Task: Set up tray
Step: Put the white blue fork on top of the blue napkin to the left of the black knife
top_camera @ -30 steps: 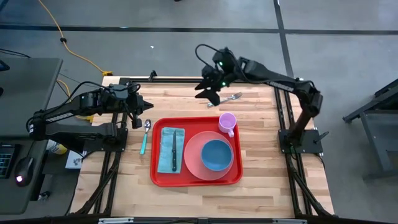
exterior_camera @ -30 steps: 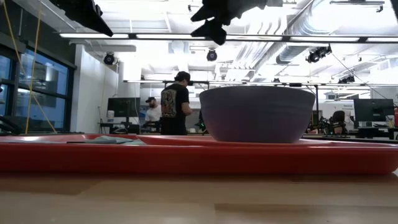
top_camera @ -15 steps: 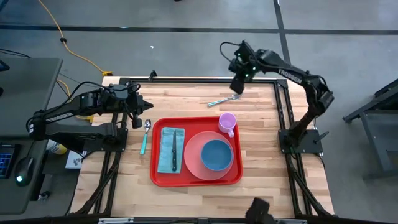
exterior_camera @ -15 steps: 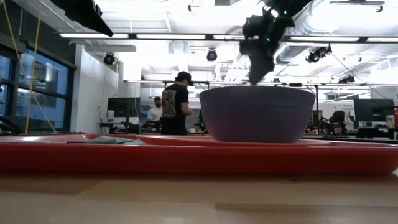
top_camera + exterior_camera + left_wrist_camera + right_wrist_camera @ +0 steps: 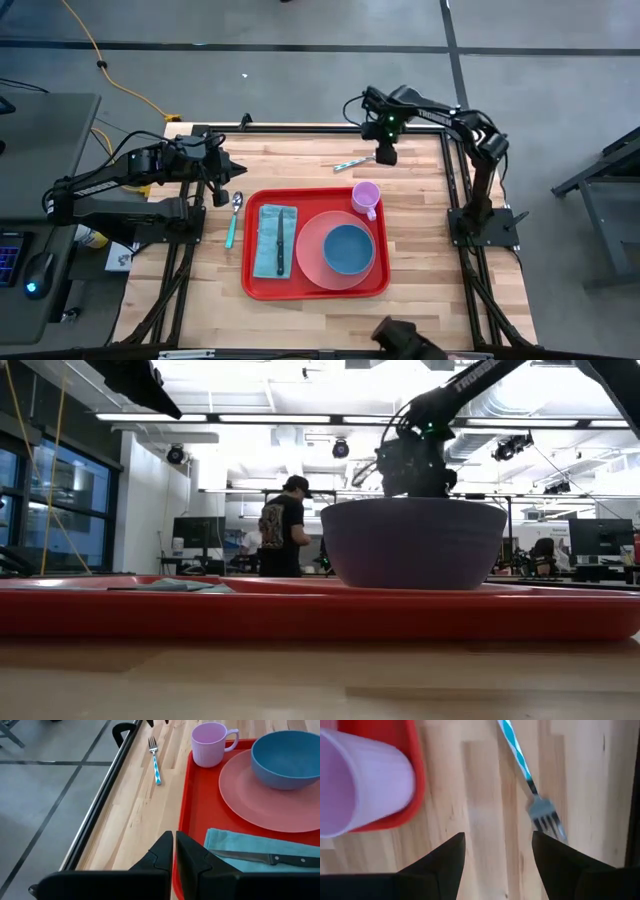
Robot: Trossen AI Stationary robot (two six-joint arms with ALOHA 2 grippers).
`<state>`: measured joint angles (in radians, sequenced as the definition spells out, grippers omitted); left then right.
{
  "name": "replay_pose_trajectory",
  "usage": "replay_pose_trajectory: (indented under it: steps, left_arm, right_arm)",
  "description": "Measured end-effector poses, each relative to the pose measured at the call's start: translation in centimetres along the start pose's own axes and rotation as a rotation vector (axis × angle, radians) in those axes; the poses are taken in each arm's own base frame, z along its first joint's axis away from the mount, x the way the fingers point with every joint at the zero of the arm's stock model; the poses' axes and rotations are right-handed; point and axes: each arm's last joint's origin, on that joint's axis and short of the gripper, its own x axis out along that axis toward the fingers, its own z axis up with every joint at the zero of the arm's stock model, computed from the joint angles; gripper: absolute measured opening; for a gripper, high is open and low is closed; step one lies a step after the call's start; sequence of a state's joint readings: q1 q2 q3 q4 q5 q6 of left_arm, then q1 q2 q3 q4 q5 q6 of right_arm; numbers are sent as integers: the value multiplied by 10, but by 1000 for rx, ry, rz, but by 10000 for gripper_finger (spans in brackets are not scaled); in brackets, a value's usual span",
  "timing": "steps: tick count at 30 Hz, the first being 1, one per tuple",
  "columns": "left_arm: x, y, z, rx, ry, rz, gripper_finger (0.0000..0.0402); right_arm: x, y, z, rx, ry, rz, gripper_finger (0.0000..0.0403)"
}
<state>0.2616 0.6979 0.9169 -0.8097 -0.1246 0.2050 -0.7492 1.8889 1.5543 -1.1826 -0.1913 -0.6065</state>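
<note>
Setup looks mostly done: the bright red rectangular plastic tray point(image 5: 315, 288) at mid-worktop holds cloth, knife, plate, bowl and mug. A blue-handled fork point(image 5: 356, 161) and spoon point(image 5: 234, 215) remain outside (apparently). Right claw point(image 5: 385, 157) hangs open above the fork; left claw point(image 5: 236, 173) waits closed.

A robotics lab in an open-plan industrial hall: a wooden table point(image 5: 310, 310) on a metal frame stands on a grey concrete floor point(image 5: 300, 70) crossed by a yellow cable point(image 5: 110, 70). Behind it, strip lights point(image 5: 250, 418) and exposed ducts point(image 5: 480, 430) hang overhead, and a person point(image 5: 278, 530) stands among desks with monitors point(image 5: 195, 530).
</note>
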Motion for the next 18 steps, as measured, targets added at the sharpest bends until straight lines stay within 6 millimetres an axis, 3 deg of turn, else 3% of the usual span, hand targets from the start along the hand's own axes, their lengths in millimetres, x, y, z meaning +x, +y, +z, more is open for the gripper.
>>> replay_pose_trajectory:
  steps: [9,18]
  left_arm:
    - [0,1,0,0,5,21,53]
    - [0,1,0,0,7,23,53]
  right_arm:
    - [5,9,25,-225,-87,-107,208]
    - [35,15,40,-337,-75,-47,208]
